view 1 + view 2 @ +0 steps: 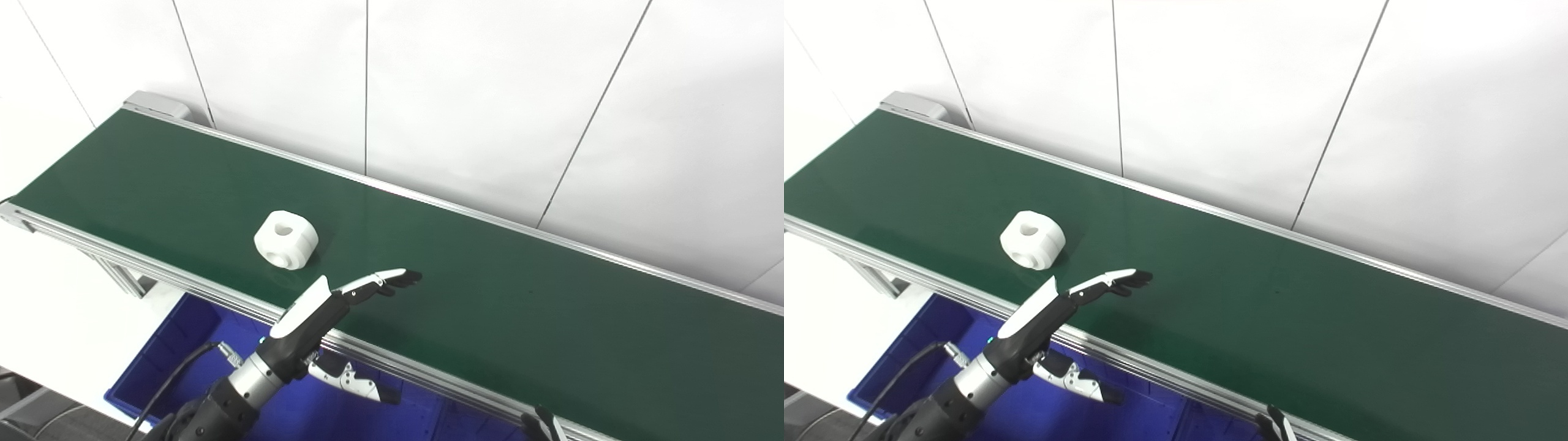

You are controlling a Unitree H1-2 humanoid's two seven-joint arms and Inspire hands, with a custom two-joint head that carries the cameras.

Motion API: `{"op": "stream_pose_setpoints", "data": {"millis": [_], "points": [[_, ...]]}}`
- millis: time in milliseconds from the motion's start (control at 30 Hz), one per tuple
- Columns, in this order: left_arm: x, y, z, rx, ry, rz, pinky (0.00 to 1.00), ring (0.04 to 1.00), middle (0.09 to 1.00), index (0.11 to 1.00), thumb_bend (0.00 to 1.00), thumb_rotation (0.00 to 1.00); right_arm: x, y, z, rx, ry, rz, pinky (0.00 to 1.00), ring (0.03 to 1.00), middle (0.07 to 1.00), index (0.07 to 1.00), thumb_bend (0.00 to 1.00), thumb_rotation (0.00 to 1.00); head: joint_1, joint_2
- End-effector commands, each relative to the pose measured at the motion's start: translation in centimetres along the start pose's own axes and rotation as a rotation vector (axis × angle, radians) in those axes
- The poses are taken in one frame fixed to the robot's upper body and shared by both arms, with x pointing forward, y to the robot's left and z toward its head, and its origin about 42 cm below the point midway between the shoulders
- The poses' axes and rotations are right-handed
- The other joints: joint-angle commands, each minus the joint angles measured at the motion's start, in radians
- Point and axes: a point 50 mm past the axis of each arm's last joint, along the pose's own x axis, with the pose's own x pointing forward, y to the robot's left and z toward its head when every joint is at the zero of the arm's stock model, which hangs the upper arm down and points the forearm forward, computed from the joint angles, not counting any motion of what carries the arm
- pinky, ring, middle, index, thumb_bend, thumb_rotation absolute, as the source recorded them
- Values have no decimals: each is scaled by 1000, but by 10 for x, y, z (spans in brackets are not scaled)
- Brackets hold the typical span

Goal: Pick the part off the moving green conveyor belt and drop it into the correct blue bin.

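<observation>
Part (pixel 286 239) first: white chunky ring-ish piece with a hole through the top and another round opening on its side, sitting flat on the green conveyor belt (pixel 490 294), toward the left end and closer to the near rail than the far one. Nothing is touching it.

Just to its right and a bit nearer the camera is the left robot hand (pixel 334 306), hovering over the near edge of the belt. Fingers (pixel 392 280) are stretched out straight and pointing right along the belt, thumb (pixel 352 383) hanging down below the rail over the bin, so it's spread wide and holding nothing. Close to the part but clearly apart from it.

Right robot hand (pixel 545 425) is barely in shot, only a dark tip or 2 poking up at the bottom edge just beside the near rail. Can't tell how its fingers are set from that sliver.

Blue bin (pixel 165 349) sits below the near rail, under the left arm. The bits of its floor I can see look bare, though the arm and the rail cover a lot of it, so no promises on the rest. A black cable (pixel 165 383) loops off the left wrist over it.

Behind the belt is a plain white panelled wall (pixel 490 92).
</observation>
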Motion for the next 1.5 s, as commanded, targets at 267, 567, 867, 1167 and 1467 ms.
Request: {"op": "stream_pose_setpoints", "data": {"millis": [267, 567, 867, 1167, 1467], "points": [[25, 39, -3, 158, 11, 11, 822, 876, 905, 909, 642, 399, 0, -4, 20, 40, -99, -41, 781, 826, 844, 922, 709, 475, -17, 17], [37, 70, -16, 235, 45, 9, 811, 878, 913, 917, 631, 374, 1, -4, 28, 63, -116, -67, 771, 837, 849, 923, 691, 476, -19, 23], [44, 93, -23, 296, 100, 9, 803, 877, 917, 920, 641, 312, 3, -4, 29, 63, -118, -74, 717, 832, 852, 920, 682, 507, -21, 26], [52, 124, -38, 373, 162, 1, 823, 896, 930, 924, 670, 214, 1, -5, 30, 69, -113, -72, 738, 844, 862, 926, 682, 520, -16, 30], [65, 132, -52, 493, 291, -61, 775, 874, 927, 934, 735, 102, 2, -7, 29, 87, -105, -64, 660, 748, 792, 858, 703, 486, -21, 35]]}}
